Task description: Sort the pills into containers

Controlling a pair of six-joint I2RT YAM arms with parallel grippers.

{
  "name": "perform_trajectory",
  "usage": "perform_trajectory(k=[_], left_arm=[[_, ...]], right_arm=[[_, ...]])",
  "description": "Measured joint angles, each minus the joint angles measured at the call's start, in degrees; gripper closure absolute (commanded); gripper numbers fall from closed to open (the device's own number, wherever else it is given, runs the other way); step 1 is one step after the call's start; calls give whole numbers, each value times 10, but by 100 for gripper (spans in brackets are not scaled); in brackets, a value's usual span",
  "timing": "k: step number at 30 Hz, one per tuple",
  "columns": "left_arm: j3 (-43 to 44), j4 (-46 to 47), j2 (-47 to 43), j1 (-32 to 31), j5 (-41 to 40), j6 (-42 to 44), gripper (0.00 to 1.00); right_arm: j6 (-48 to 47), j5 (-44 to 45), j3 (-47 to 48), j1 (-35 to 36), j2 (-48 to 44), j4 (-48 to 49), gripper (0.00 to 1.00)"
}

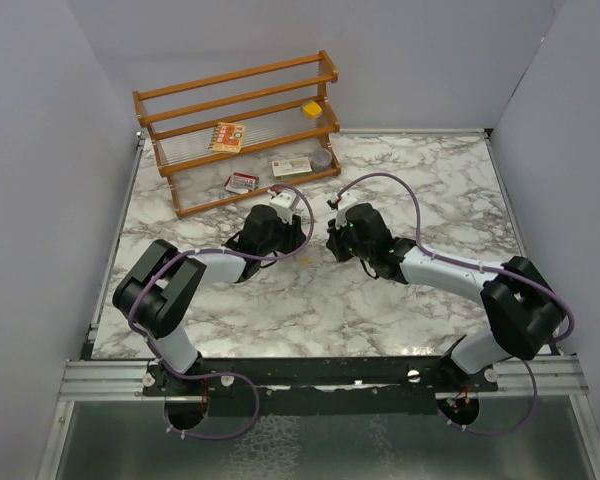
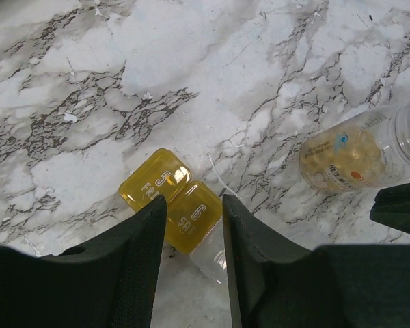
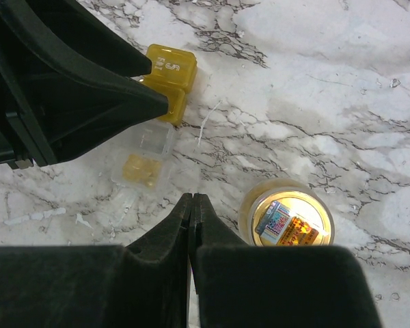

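Observation:
A small yellow box [image 2: 154,181] with lids marked 5 FRI and 6 SAT lies on the marble. Its clear compartment [image 3: 145,160] stands uncovered and holds yellowish pills [image 3: 142,171]. My left gripper [image 2: 191,201] hangs over it, open, jaws partly apart either side of the SAT lid. I cannot tell whether they touch it. The round amber jar [image 3: 287,219] stands to the right with pills inside, also seen as the jar [image 2: 348,154] in the left wrist view. My right gripper [image 3: 192,198] is shut and empty, between the clear compartment and the jar.
A wooden rack [image 1: 240,130] stands at the back left, with card packets [image 1: 227,136], a yellow piece [image 1: 311,108] and a round grey tin [image 1: 322,157] on or beside it. Both arms meet mid-table, left gripper [image 1: 280,215] facing right gripper [image 1: 336,228]. Grey walls close the sides.

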Motion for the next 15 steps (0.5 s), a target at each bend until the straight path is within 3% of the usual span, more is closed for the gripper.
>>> perform_trajectory(k=[15], left_arm=[[0, -36, 0, 0, -23, 2, 58]], right_arm=[[0, 1, 0, 0, 11, 0, 99]])
